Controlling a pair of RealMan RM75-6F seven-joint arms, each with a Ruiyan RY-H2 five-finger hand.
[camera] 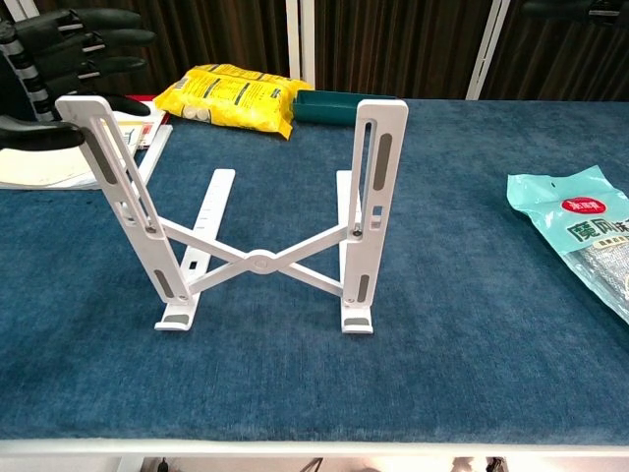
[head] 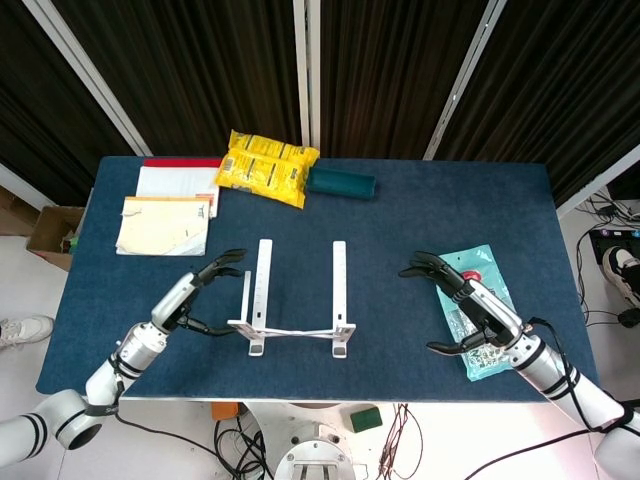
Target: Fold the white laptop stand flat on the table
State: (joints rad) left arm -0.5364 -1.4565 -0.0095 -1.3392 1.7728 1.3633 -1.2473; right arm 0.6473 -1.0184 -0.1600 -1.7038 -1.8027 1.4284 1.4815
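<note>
The white laptop stand [head: 296,318] [camera: 260,262] stands unfolded near the table's front edge, with two uprights raised, a crossed brace between them and two base rails lying flat behind. My left hand [head: 196,294] [camera: 65,57] hovers just left of the left upright with fingers spread. Its thumb reaches toward the upright's top; I cannot tell whether it touches. My right hand [head: 468,312] is open and raised well right of the stand, over the teal bag [head: 474,268]. Only its fingertips [camera: 580,8] show at the top edge of the chest view.
The teal snack bag [camera: 578,236] lies at the right. At the back are a yellow snack pack [head: 266,166] [camera: 232,96] and a dark green pouch [head: 341,183] [camera: 334,106]. Booklets and papers [head: 170,210] [camera: 39,155] lie back left.
</note>
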